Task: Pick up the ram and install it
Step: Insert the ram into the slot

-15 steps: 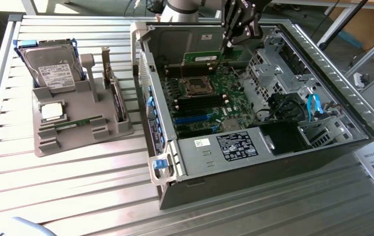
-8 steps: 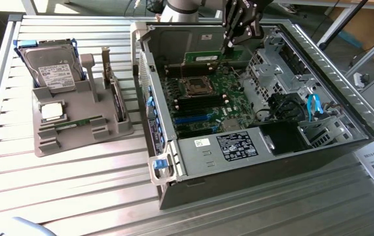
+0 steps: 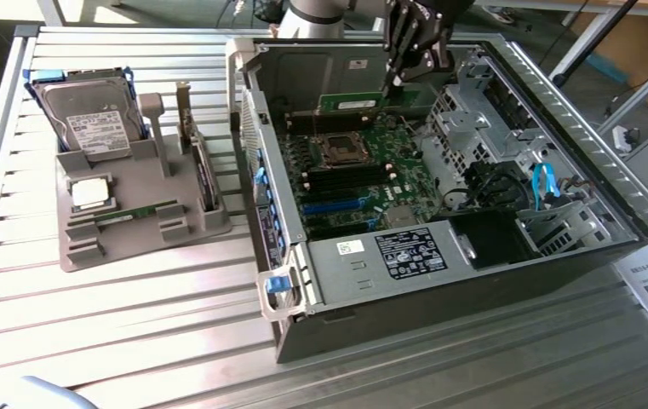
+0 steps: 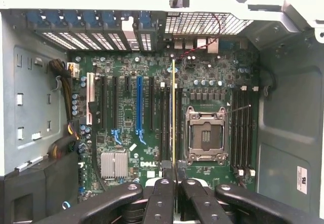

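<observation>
The claw (image 4: 174,177) is clamped on the ram (image 4: 173,112), which juts edge-on from its tips over the motherboard (image 4: 126,133) inside the open computer case (image 4: 286,112).

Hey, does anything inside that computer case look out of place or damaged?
Nothing looks damaged or askew. The pincer grips the ram straight, parallel to the memory slots. The processor socket sits empty.

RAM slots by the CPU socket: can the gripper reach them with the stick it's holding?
Probably yes. The gripper holds the ram edge-on above the open case, over the slots beside the CPU socket; nothing shows between them, and the cable bundle sits off to one side.
</observation>
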Tool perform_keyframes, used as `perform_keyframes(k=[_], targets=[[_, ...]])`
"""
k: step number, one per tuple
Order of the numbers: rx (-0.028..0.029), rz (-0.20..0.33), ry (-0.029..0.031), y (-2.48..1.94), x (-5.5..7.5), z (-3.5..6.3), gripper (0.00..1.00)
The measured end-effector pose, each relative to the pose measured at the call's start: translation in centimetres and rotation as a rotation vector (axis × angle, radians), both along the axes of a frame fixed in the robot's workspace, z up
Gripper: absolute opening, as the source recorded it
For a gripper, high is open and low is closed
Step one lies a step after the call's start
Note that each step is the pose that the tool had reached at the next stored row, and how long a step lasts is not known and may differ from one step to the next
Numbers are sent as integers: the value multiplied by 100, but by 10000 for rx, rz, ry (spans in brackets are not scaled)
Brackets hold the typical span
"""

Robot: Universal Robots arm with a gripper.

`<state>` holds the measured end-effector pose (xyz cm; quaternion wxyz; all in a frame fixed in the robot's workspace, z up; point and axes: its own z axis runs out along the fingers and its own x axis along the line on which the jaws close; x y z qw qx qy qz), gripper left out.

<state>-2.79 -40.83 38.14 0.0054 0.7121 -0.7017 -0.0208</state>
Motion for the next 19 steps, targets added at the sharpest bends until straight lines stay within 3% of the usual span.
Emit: perform_keyframes(k=[19], targets=[[-1, -133, 0, 0, 0, -234, 12]])
